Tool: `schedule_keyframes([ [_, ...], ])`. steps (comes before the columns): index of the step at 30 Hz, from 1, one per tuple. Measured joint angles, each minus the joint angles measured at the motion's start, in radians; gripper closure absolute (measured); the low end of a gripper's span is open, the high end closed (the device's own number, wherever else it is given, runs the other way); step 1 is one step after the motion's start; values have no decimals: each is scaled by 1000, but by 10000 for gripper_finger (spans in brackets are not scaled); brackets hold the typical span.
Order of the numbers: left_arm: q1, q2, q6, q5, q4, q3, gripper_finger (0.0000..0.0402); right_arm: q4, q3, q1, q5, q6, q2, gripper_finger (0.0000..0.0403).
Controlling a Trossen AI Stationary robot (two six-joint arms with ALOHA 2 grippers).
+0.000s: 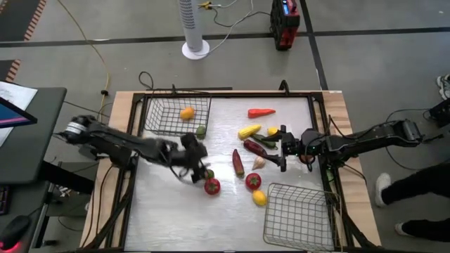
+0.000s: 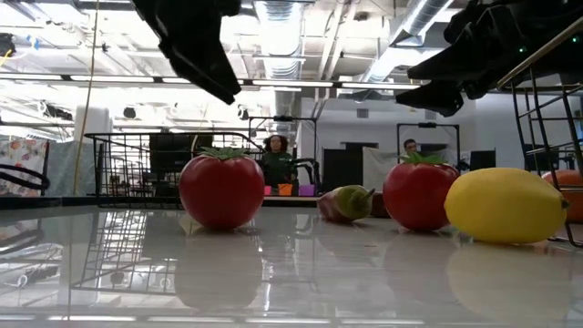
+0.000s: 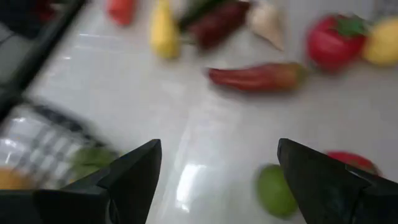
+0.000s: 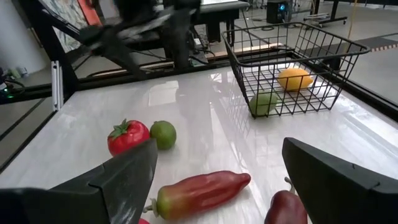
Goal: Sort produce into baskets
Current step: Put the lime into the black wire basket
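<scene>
My left gripper (image 1: 199, 167) is open and empty above the table's middle. It stands just left of a green lime (image 3: 275, 190) and a red tomato (image 1: 211, 186). My right gripper (image 1: 281, 148) is open and empty. It hovers level by the produce cluster: yellow corn (image 1: 249, 131), a dark red long piece (image 1: 254, 147), white garlic (image 1: 259, 162) and a red pepper (image 4: 202, 190). The far-left basket (image 1: 163, 116) holds an orange fruit (image 1: 187, 112), and a green piece (image 4: 264, 102) sits at its corner. The near-right basket (image 1: 299, 214) shows nothing inside.
An orange-red carrot (image 1: 261, 112) lies at the far side. A second tomato (image 1: 253, 180) and a lemon (image 1: 259, 198) lie at the far-left corner of the near-right basket. The raised table frame (image 1: 320, 126) runs along the edges. People show in the room beyond (image 2: 273, 150).
</scene>
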Motion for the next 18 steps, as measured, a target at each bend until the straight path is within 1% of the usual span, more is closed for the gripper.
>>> schedule_keyframes([
  [2,-45,69,-21,3,1,38,88,1,0,0,0,0,0,30],
  [5,-82,160,-78,7,-8,91,78,3,0,0,0,3,0,30],
  [11,-97,290,-146,35,-1,129,46,-1,0,0,0,7,0,30],
  [18,-100,385,-154,177,71,129,9,-6,0,0,0,3,0,30],
])
